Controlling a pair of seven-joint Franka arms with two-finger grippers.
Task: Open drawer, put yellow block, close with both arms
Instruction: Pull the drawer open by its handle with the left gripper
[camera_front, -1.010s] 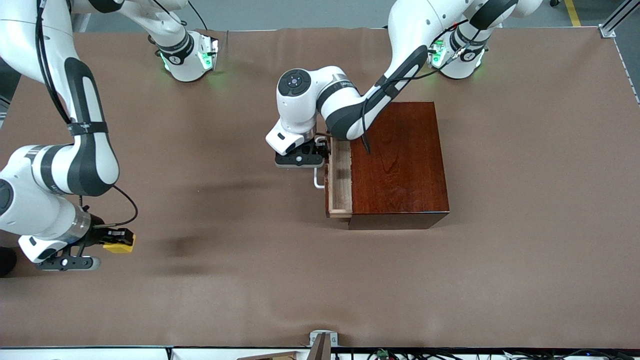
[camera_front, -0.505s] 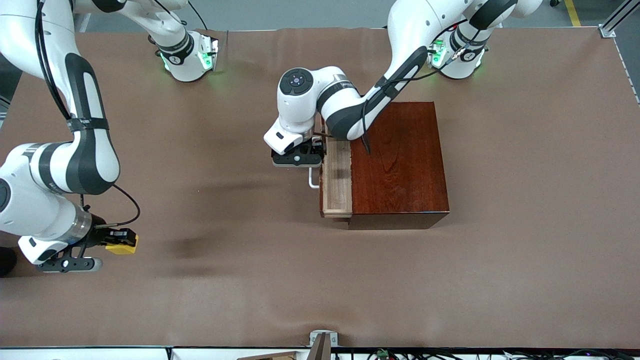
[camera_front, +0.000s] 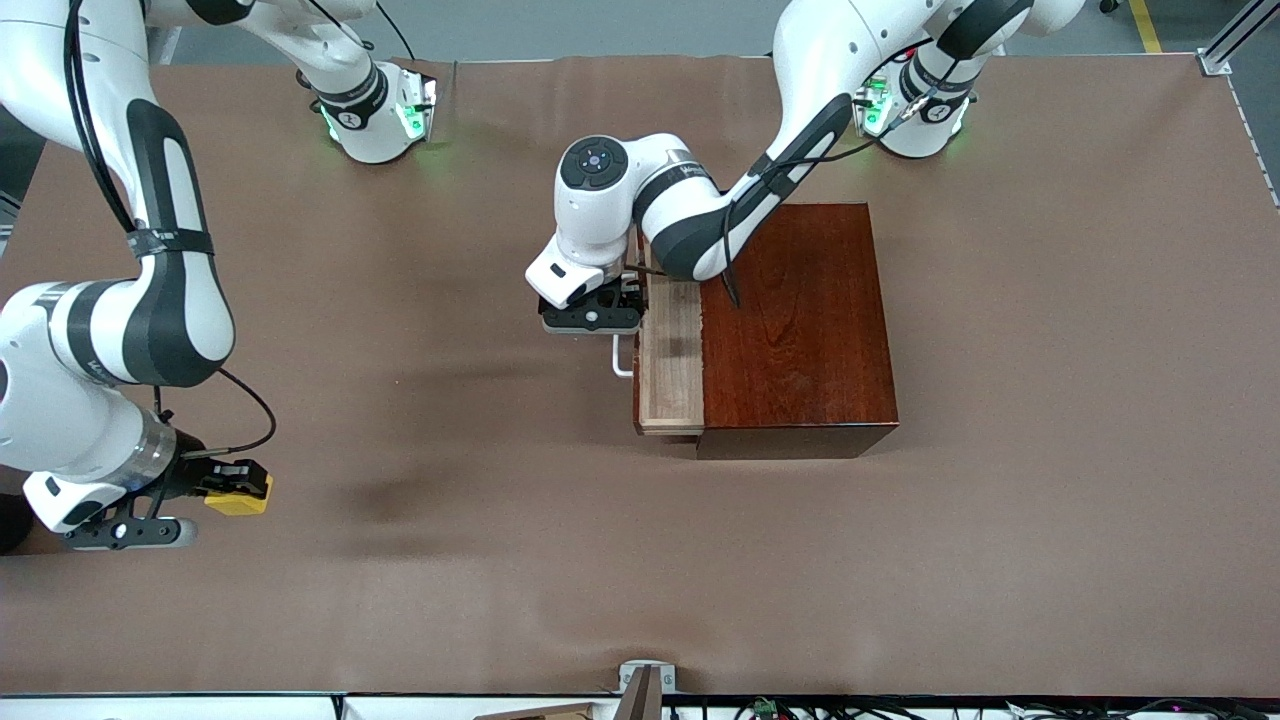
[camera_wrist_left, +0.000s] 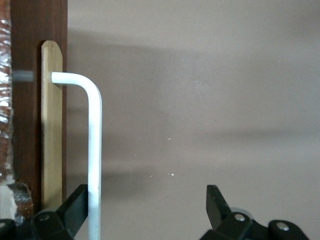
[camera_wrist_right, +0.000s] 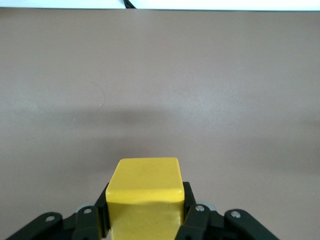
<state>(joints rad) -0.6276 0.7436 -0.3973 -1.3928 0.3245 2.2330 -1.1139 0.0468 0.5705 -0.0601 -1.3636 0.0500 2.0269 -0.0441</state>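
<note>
The left gripper is standing at the white handle of the drawer, fingers spread, the bar lying just inside one fingertip and clear of the other. The tray is showing partly out of the dark wooden box. To finish the opening well, the pull should in all likelihood be running straight along the slide, the bar kept hooked against that finger; a skewed pull could shift the box.

The right gripper is pinching the yellow block between its fingers, holding it over bare table, well apart from the drawer. It should be waiting until the tray gap is wider than the block.

Count: one drawer, one box, one yellow block, two arms, two grippers.
</note>
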